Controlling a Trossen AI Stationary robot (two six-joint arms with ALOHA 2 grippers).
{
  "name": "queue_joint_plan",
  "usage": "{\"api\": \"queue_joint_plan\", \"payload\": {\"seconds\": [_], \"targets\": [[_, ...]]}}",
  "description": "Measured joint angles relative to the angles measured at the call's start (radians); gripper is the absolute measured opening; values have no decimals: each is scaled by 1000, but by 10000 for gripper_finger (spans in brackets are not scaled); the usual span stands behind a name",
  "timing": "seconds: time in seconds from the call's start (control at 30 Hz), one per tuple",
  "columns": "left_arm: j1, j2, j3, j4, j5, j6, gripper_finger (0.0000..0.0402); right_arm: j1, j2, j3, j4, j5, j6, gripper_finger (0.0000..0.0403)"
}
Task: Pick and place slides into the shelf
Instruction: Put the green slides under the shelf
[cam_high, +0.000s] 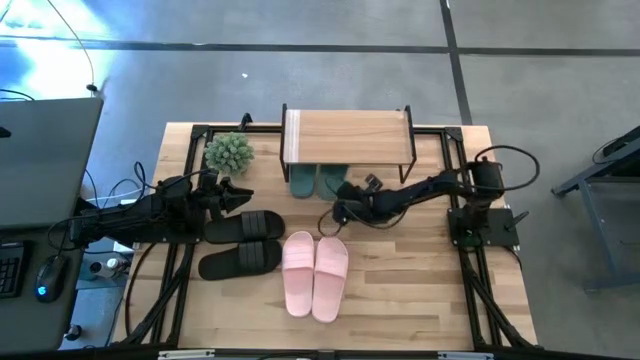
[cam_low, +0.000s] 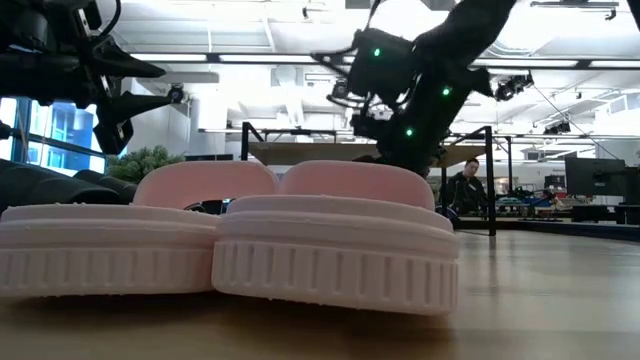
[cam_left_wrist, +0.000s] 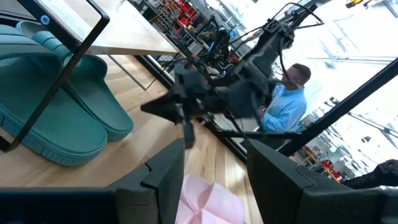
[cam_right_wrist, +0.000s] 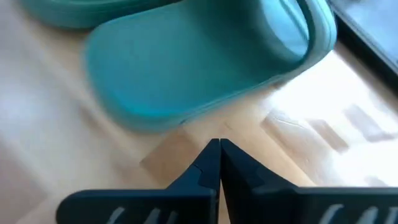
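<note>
The dark green slides (cam_high: 318, 180) lie side by side on the table under the shelf (cam_high: 348, 135), heels sticking out toward the near edge. The pale pink pair (cam_high: 315, 272) lies side by side at the table's middle front. The two black slides (cam_high: 245, 226) (cam_high: 240, 261) lie crosswise at the left. My left gripper (cam_high: 240, 196) is open and empty, above the farther black slide. My right gripper (cam_right_wrist: 219, 149) is shut and empty. It hovers just in front of the green slides' heels (cam_right_wrist: 205, 62), between them and the pink pair (cam_left_wrist: 211, 202).
A small green plant (cam_high: 229, 152) stands at the shelf's left. A person (cam_low: 462, 185) sits beyond the table's far side. Bare tabletop (cam_high: 430, 290) lies right of the pink slides. A keyboard and a mouse (cam_high: 48, 278) lie off the table's left.
</note>
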Motion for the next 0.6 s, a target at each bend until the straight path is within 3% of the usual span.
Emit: {"api": "queue_joint_plan", "payload": {"seconds": [0.3, 0.4, 0.6], "targets": [[0, 0, 0, 0, 4, 0, 159, -128, 9, -141, 233, -135, 34, 0], [0, 0, 0, 0, 4, 4, 159, -138, 8, -184, 352, -150, 43, 0], [0, 0, 0, 0, 4, 5, 159, -153, 8, -199, 362, -89, 85, 0]]}}
